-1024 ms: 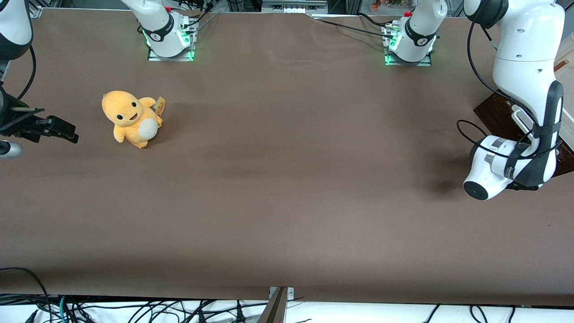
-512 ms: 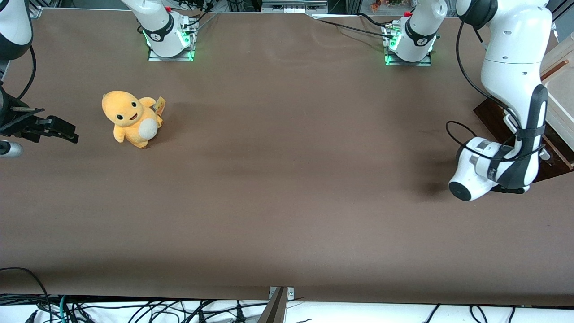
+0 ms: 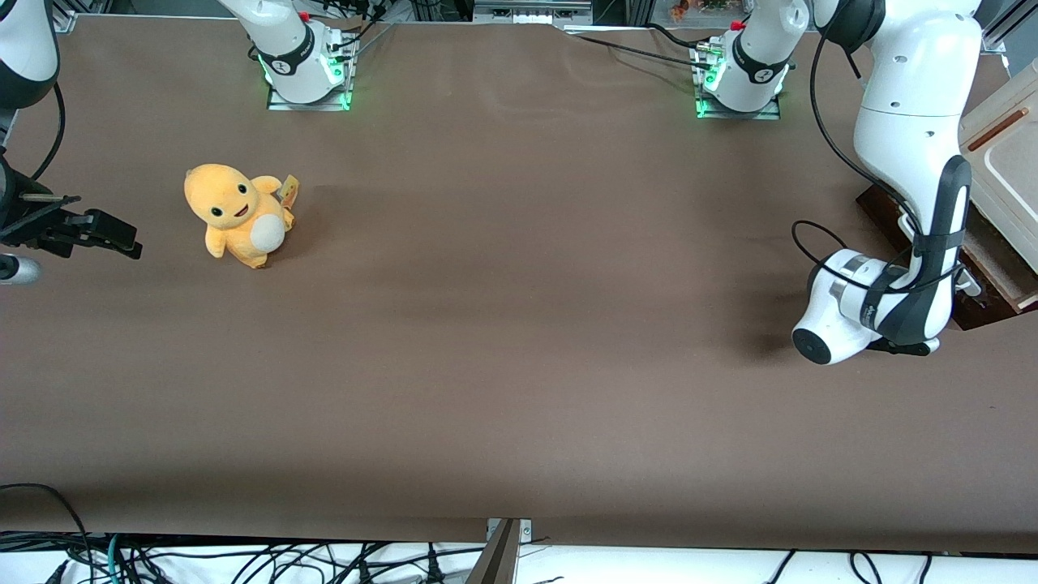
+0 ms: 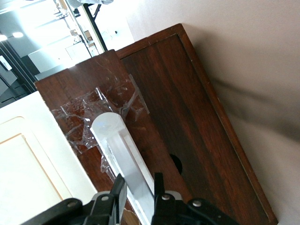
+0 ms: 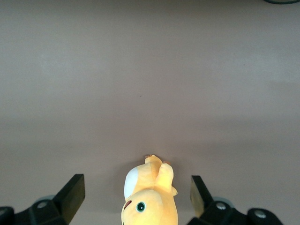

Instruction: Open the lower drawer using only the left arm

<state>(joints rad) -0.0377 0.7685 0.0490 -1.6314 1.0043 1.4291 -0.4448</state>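
The left arm (image 3: 908, 122) reaches down at the working arm's end of the table, and its wrist (image 3: 859, 312) hides the gripper in the front view. The lower drawer's dark brown front (image 3: 878, 203) shows beside the arm, pulled out from the cabinet. In the left wrist view the gripper (image 4: 138, 180) is shut on the long white bar handle (image 4: 123, 150), one black finger on each side of it. The glossy brown drawer front (image 4: 187, 108) carries crinkled clear tape round the handle's end.
The cabinet's cream panel with a reddish-brown strip (image 3: 1001, 146) lies at the table's edge above the drawer. An orange plush toy (image 3: 238, 212) sits toward the parked arm's end and also shows in the right wrist view (image 5: 149, 197). Two white bases with green lights (image 3: 308, 73) stand at the back.
The left arm has moved toward the table's middle with the handle in its gripper. The drawer front has come out with it, and more of the cream panel shows.
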